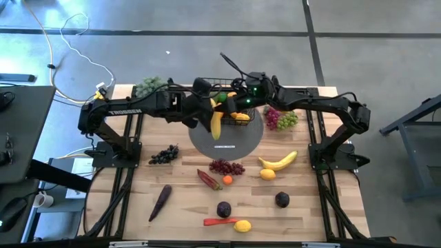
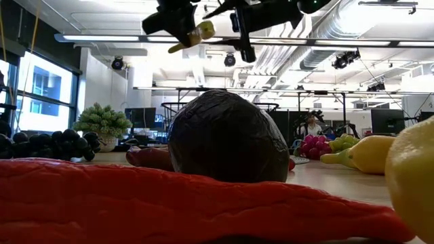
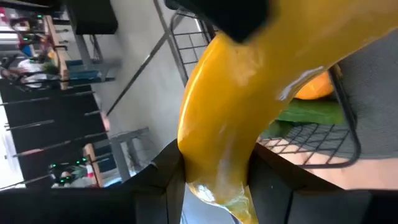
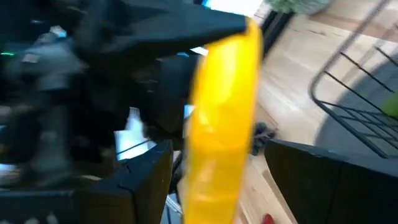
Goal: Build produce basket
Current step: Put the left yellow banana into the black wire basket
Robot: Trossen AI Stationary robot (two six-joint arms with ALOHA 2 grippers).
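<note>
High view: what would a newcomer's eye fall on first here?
First, the yellow banana, held up by the left gripper above the grey disc at the table's far middle, with the right gripper close beside it over the black wire basket. Next, the toy produce scattered over the wooden table, such as a second banana on its right side.

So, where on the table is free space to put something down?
Bare wood lies between the dark grapes and the eggplant, and right of the plum. It is crowded around the basket, where both arms meet.
</note>
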